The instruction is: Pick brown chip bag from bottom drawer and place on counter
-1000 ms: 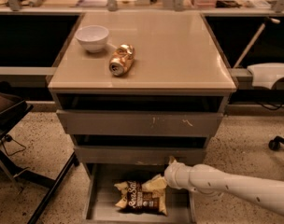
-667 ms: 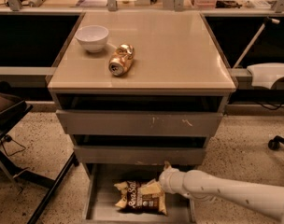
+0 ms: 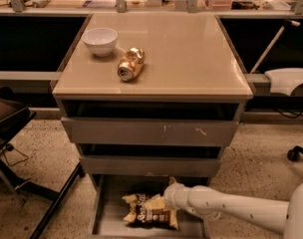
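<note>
The brown chip bag (image 3: pixel 150 212) lies flat on the floor of the open bottom drawer (image 3: pixel 110 219), at the foot of the grey cabinet. My white arm reaches in from the lower right. My gripper (image 3: pixel 162 202) is low inside the drawer, right at the bag's upper right end and touching or nearly touching it. The gripper's tan fingers show past the arm's wrist. The beige counter (image 3: pixel 191 54) tops the cabinet above.
A crushed gold can (image 3: pixel 130 63) and a white bowl (image 3: pixel 100 40) sit on the counter's left half. The scratched drawer (image 3: pixel 146 132) above is partly open and overhangs. A dark chair frame (image 3: pixel 22 133) stands left, a chair wheel (image 3: pixel 293 154) right.
My arm has moved left and deeper into the bottom drawer, bringing the gripper onto the right end of the chip bag. The bag has stayed in place.
</note>
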{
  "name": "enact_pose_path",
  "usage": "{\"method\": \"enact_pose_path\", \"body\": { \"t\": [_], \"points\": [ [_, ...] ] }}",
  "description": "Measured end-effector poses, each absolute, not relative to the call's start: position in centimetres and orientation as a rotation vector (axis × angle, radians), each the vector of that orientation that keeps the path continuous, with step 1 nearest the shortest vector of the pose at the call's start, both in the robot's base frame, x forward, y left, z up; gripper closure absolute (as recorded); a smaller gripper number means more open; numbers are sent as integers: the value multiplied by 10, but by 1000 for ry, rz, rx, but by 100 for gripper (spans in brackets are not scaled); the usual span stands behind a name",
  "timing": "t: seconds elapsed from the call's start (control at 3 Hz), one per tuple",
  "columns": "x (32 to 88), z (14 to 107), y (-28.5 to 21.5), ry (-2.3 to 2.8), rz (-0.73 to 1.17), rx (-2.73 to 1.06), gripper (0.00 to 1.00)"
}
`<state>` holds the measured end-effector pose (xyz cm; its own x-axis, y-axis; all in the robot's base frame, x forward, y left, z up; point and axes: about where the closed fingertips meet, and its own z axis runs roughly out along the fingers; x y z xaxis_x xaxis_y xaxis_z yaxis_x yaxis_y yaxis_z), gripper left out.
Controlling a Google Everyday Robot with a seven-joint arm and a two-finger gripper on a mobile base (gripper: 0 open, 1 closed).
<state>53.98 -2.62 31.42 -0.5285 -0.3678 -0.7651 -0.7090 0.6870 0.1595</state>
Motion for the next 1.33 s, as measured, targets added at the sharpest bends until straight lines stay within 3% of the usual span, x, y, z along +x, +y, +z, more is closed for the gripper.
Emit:
{"method": "enact_pose_path", "body": {
  "t": [0.67, 1.33],
  "points": [
    [538, 299, -23, 2186, 613, -811, 0],
    [524, 155, -30, 2377, 670, -641, 0]
  ]
}}
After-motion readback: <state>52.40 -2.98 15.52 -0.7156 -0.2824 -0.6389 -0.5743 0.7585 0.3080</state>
